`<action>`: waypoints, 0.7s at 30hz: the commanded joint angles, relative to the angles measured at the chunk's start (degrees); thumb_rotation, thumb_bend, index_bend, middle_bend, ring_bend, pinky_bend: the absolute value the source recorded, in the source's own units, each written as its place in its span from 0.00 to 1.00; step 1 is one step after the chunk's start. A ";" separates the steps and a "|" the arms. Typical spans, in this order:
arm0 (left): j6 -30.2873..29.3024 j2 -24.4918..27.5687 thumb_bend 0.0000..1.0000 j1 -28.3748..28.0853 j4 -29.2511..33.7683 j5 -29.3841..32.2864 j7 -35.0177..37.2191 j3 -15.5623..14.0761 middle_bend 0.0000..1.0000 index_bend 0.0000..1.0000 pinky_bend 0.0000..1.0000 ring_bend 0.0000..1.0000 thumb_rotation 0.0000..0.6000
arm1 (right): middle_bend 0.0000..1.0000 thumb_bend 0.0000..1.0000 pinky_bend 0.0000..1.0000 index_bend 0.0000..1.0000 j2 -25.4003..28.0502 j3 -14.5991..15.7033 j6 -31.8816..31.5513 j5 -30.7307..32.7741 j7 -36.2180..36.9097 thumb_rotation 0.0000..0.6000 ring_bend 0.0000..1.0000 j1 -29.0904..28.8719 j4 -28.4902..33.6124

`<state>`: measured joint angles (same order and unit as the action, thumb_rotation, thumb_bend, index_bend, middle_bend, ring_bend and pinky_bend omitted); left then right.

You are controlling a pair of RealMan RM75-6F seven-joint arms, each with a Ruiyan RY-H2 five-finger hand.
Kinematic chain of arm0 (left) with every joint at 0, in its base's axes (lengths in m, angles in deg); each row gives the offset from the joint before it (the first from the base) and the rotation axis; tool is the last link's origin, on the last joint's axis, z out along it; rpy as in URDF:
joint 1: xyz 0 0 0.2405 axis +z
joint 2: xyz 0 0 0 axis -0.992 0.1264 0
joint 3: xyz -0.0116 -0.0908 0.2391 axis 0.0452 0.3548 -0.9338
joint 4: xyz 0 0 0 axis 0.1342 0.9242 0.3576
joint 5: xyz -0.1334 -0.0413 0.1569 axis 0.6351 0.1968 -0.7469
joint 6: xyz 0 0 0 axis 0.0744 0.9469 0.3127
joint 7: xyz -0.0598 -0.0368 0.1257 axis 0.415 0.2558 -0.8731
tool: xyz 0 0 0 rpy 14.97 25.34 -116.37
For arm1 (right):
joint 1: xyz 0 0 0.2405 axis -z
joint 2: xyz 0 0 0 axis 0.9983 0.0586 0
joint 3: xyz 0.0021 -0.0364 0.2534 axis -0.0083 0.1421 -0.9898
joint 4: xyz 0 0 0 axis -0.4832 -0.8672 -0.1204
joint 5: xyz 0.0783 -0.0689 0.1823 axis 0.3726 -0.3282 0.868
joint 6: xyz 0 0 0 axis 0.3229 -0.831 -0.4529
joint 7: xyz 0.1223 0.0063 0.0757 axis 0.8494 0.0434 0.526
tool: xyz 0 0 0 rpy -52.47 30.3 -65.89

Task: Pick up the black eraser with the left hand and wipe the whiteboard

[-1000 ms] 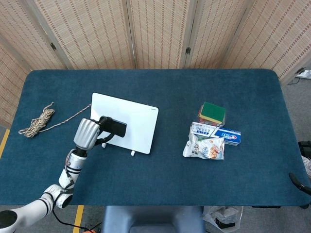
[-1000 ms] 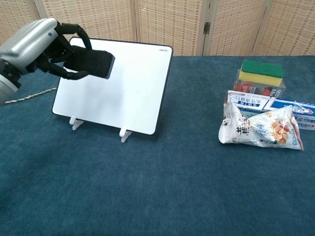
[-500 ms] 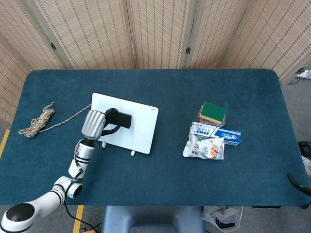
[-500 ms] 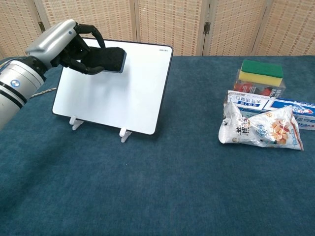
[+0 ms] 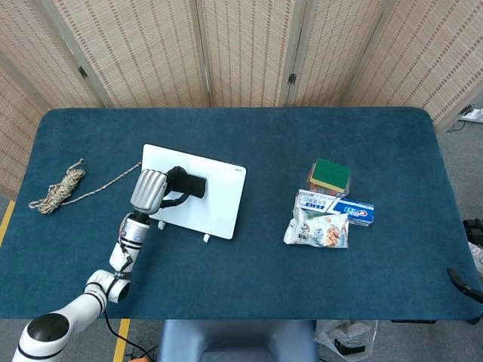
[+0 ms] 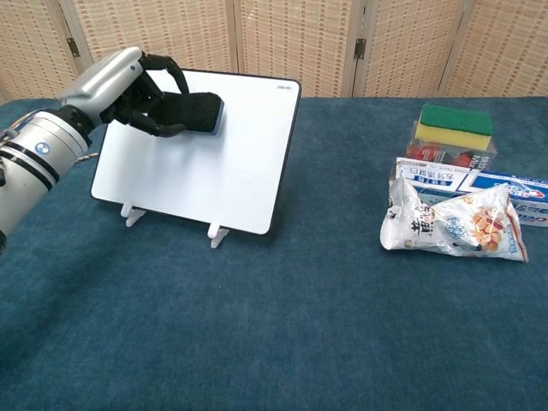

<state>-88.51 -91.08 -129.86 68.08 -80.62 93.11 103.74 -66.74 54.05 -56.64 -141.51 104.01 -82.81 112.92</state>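
Fingers of the left hand [image 6: 128,94] are clamped around the black eraser [image 6: 199,113], its long axis level against the upper left of the whiteboard [image 6: 231,163], leaving bare board rightward and below to wipe.

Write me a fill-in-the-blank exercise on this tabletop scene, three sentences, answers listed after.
1. The left hand holds the black eraser against the ____.
2. The whiteboard leans on small white ____.
3. The coiled rope lies on the table on the ____ side of the head view.

Missing words: whiteboard; feet; left
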 commanded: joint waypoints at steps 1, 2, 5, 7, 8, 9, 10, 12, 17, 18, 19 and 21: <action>0.55 -0.94 0.24 -0.55 -2.03 0.16 1.59 -0.57 1.00 0.59 1.00 1.00 1.00 | 0.00 0.27 0.01 0.00 -0.01 -0.08 0.46 0.40 -0.54 1.00 0.00 -0.07 0.38; 0.50 -1.22 0.24 -0.69 -2.80 0.12 2.12 -0.77 1.00 0.59 1.00 1.00 1.00 | 0.00 0.27 0.01 0.00 -0.01 -0.15 0.64 0.58 -0.74 1.00 0.00 -0.11 0.55; 0.86 -1.90 0.24 -1.10 -4.52 0.19 3.32 -1.17 1.00 0.57 1.00 1.00 1.00 | 0.00 0.27 0.01 0.00 0.00 -0.22 0.73 0.86 -1.01 1.00 0.00 -0.03 0.83; 1.40 -2.30 0.24 -1.38 -5.35 0.33 3.91 -1.37 1.00 0.56 1.00 1.00 1.00 | 0.00 0.27 0.01 0.00 -0.01 -0.23 0.64 0.94 -1.08 1.00 0.00 0.10 0.90; 1.65 -2.50 0.24 -1.53 -5.73 0.36 4.12 -1.50 1.00 0.56 1.00 1.00 1.00 | 0.00 0.27 0.01 0.00 -0.02 -0.24 0.58 0.98 -1.06 1.00 0.00 0.17 0.91; 1.84 -2.79 0.24 -1.70 -6.24 0.38 4.35 -1.66 1.00 0.55 1.00 1.00 1.00 | 0.00 0.27 0.01 0.00 -0.02 -0.27 0.53 1.05 -1.03 1.00 0.00 0.24 0.92; 1.73 -3.00 0.24 -1.81 -6.62 0.37 4.45 -1.75 1.00 0.52 1.00 1.00 1.00 | 0.00 0.27 0.01 0.00 -0.01 -0.30 0.53 1.11 -1.00 1.00 0.00 0.27 0.91; 1.16 -3.39 0.24 -1.88 -7.38 0.25 4.48 -2.06 1.00 0.41 1.00 1.00 1.00 | 0.00 0.27 0.01 0.00 0.00 -0.38 0.56 1.23 -0.95 1.00 0.00 0.29 0.91; 0.00 -3.42 0.24 -1.68 -7.70 0.05 4.78 -2.74 1.00 0.23 1.00 1.00 1.00 | 0.00 0.27 0.01 0.00 -0.05 -0.42 0.53 1.10 -1.14 1.00 0.00 0.33 0.97; -0.15 -3.22 0.24 -1.51 -7.45 -0.10 4.80 -3.07 1.00 0.21 1.00 1.00 1.00 | 0.00 0.27 0.01 0.00 -0.08 -0.43 0.44 1.07 -1.19 1.00 0.00 0.38 0.98; -0.25 -3.17 0.24 -1.45 -7.40 -0.14 4.76 -3.15 1.00 0.20 1.00 1.00 1.00 | 0.00 0.27 0.01 0.00 -0.09 -0.44 0.41 1.07 -1.21 1.00 0.00 0.40 0.99; -0.58 -3.03 0.24 -1.24 -7.25 -0.25 4.51 -3.38 1.00 0.19 1.00 1.00 1.00 | 0.00 0.27 0.01 0.00 -0.11 -0.45 0.35 1.05 -1.25 1.00 0.00 0.43 0.99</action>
<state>-88.99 -94.18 -131.18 60.76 -80.82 97.71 100.45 -66.85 53.60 -56.29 -140.46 102.77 -82.38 113.92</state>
